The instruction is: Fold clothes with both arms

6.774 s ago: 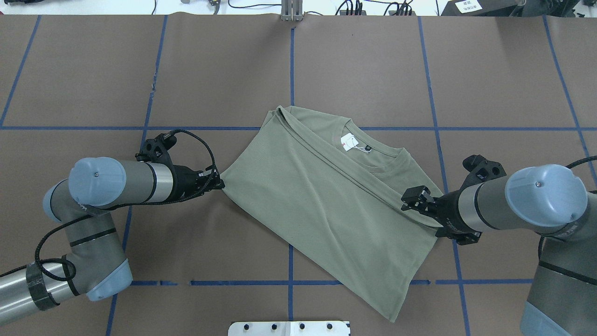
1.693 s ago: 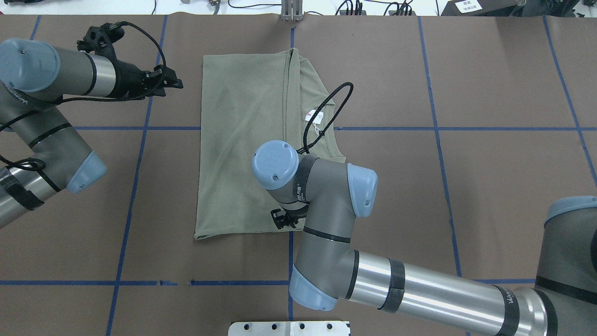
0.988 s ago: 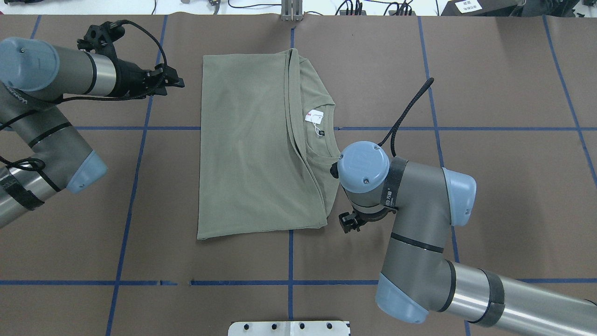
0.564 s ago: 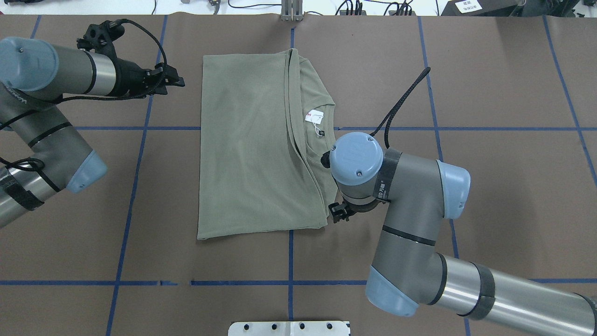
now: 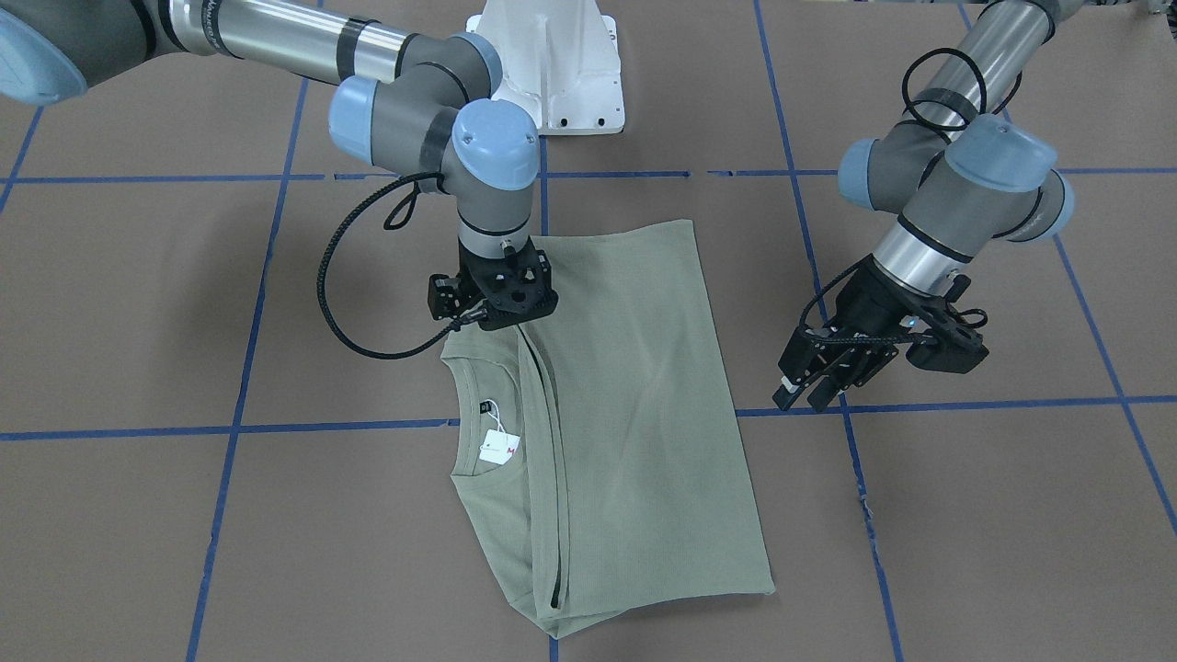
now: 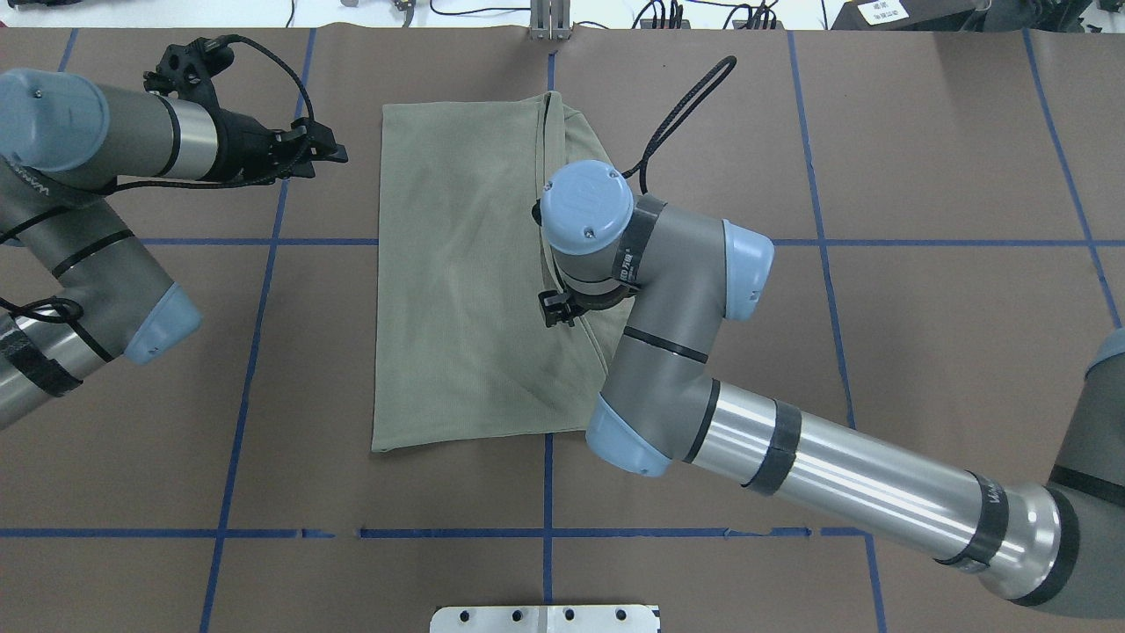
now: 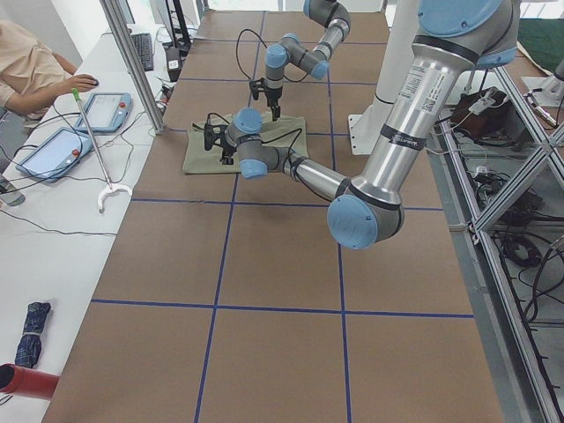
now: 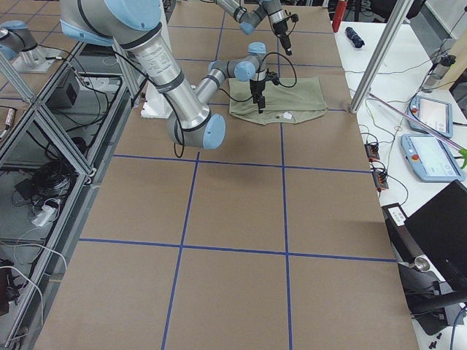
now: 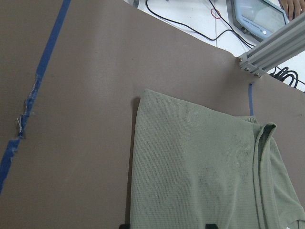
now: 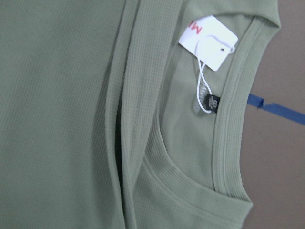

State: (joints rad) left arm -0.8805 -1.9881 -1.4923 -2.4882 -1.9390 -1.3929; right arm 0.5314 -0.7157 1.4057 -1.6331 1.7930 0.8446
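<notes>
The sage-green shirt (image 6: 457,281) lies folded flat as a tall rectangle on the brown table, collar side towards the right arm; it also shows in the front view (image 5: 634,405). Its white hang tag (image 5: 499,448) lies at the collar and shows in the right wrist view's upper right. My right gripper (image 5: 501,313) points straight down just over the folded edge beside the collar; its wrist hides it from overhead (image 6: 555,309), and I cannot tell whether it is open. My left gripper (image 6: 338,155) is open and empty, off the shirt's far left corner (image 9: 190,167).
The white pedestal base (image 5: 552,64) stands at the robot's side of the table. Blue tape lines (image 6: 255,242) grid the brown cover. An operator (image 7: 35,62) and tablets (image 7: 110,110) are past the far edge, behind aluminium posts (image 7: 132,62).
My right arm has swung from beside the shirt's near right corner to over the collar. The left arm and shirt have stayed still since 1.7 s ago; before that the left gripper held the shirt.
</notes>
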